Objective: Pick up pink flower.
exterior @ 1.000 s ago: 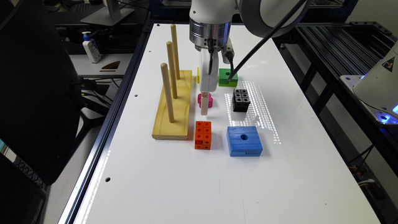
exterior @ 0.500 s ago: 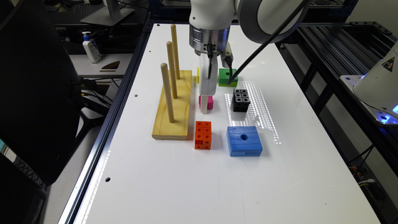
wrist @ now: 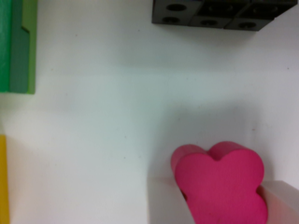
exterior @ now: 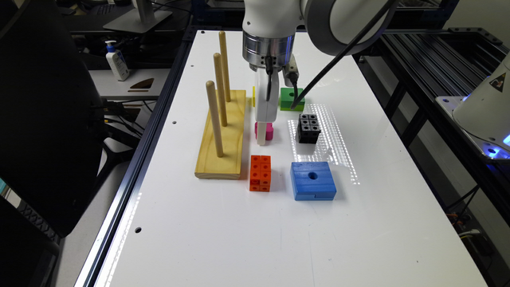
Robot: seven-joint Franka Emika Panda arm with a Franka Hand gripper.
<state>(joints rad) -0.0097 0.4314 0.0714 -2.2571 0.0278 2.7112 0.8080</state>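
Exterior view: compared with 0.5 s ago, the end effector (exterior: 261, 137) is seen slightly lower, its white fingers down at the small magenta-pink four-lobed flower block (exterior: 269, 131) on the glossy white desk (exterior: 239, 231); all other items are unchanged. The flower block sits between the light wooden base with three upright dowels (exterior: 221, 135) and the black studded brick block (exterior: 308, 128), behind the orange studded brick block (exterior: 260, 173). A blue square block with a centre hole (exterior: 313, 180) lies towards the exterior view's right of the orange one. A green square block with a hole (exterior: 291, 99) and a sliver of yellow block (exterior: 253, 97) are behind the arm. A white pump bottle (exterior: 117, 61) stands on a side surface beyond the desk's edge; black framing is seen at the exterior view's right.

Wrist view: the pink flower (wrist: 224, 186) is seen between two white fingers (wrist: 170, 203), one on each side, pressed against its lobes, still resting on the desk. Corners of the black block (wrist: 219, 11), green block (wrist: 16, 46) and yellow block (wrist: 3, 179) are visible at the frame edges.
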